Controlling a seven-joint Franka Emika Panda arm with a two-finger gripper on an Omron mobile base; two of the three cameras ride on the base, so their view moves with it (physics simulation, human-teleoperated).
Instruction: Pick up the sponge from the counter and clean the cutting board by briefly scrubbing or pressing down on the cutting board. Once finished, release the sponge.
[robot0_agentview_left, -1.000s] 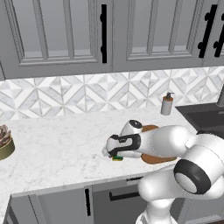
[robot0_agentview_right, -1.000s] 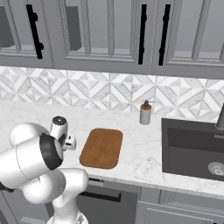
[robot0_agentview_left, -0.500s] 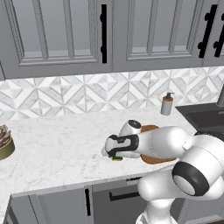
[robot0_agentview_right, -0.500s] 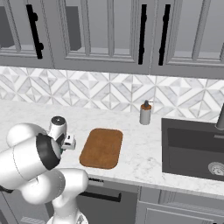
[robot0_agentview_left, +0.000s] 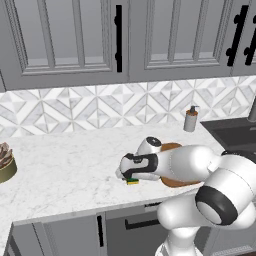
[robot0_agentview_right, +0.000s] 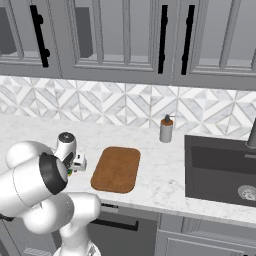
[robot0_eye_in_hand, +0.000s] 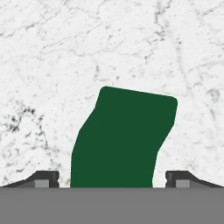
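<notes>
The sponge (robot0_eye_in_hand: 122, 140) lies flat on the white marble counter (robot0_eye_in_hand: 52, 65), its dark green top facing the hand camera. My gripper (robot0_eye_in_hand: 112, 179) is open and low over it, one fingertip on each side with a small gap to the sponge. From the left base view, the sponge (robot0_agentview_left: 132, 181) peeks out yellow and green under the gripper (robot0_agentview_left: 129, 175). Just right of the hand lies the brown cutting board (robot0_agentview_right: 116, 169), apart from the sponge; in the left base view my arm hides most of the cutting board (robot0_agentview_left: 172, 147).
A soap bottle (robot0_agentview_right: 166, 129) stands at the backsplash behind the board. The dark sink (robot0_agentview_right: 220, 170) is sunk into the counter to the right. A potted plant sits far left on the counter. Wall cabinets hang overhead.
</notes>
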